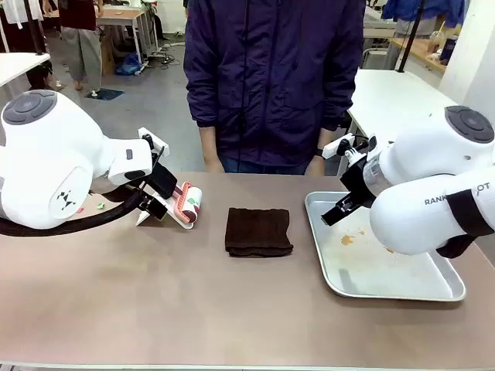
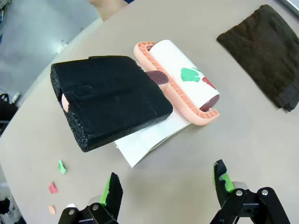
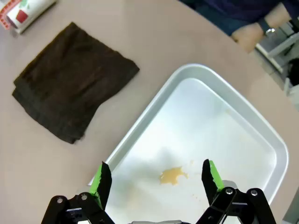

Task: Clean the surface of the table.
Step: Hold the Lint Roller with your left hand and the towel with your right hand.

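The taupe-brown table (image 1: 193, 301) carries a lint roller (image 1: 188, 203) at the left, a folded dark brown cloth (image 1: 258, 231) in the middle and a silver metal tray (image 1: 433, 290) at the right. My left gripper (image 1: 157, 203) hovers open just short of the lint roller (image 2: 180, 74). The roller has a black foam handle (image 2: 112, 100) and lies on a white sheet, with nothing between my fingers (image 2: 112, 189). My right gripper (image 3: 156, 179) is open over the tray (image 3: 140, 123), above a yellowish smear (image 3: 173, 176). Small coloured scraps (image 2: 61, 166) lie on the table near the left gripper.
A person in a dark jacket (image 1: 271, 77) stands at the far edge, hands (image 3: 252, 30) resting by the table's rim. The cloth (image 3: 74, 79) lies just left of the tray. White-topped tables stand behind. The table's front half is bare.
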Controlling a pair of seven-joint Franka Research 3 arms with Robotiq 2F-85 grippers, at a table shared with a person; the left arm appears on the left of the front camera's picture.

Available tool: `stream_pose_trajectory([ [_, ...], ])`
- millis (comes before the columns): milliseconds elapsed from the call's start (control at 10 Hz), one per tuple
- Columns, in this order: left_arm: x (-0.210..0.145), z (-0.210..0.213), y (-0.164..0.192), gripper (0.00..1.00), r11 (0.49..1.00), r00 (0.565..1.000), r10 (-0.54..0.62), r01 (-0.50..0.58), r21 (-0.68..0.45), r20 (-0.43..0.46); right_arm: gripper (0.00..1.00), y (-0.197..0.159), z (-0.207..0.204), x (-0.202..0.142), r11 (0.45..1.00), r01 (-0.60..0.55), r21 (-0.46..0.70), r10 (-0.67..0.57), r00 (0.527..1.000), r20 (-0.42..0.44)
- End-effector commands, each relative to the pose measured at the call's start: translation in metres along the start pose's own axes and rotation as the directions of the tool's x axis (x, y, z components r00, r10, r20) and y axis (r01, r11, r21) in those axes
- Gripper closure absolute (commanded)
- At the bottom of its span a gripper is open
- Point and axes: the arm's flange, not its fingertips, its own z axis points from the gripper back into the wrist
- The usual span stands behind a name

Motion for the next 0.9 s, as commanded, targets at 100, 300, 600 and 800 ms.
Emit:
stream_pose_trajectory([
  [100,0.0,0.0001,0.0,0.0,1.0,1.0,0.0,0.0,0.0,0.0,0.0,0.0,0.0,0.0001,1.0,0.0,0.0,0.0,1.0,0.0],
  [300,0.0,0.0001,0.0,0.0,1.0,1.0,0.0,0.0,0.0,0.0,0.0,0.0,0.0,0.0001,1.0,0.0,0.0,0.0,1.0,0.0],
  [600,0.0,0.0001,0.0,0.0,1.0,1.0,0.0,0.0,0.0,0.0,0.0,0.0,0.0,0.0001,1.0,0.0,0.0,0.0,1.0,0.0],
  [800,0.0,0.0001,0.0,0.0,1.0,1.0,0.0,0.0,0.0,0.0,0.0,0.0,0.0,0.0001,1.0,0.0,0.0,0.0,1.0,0.0],
])
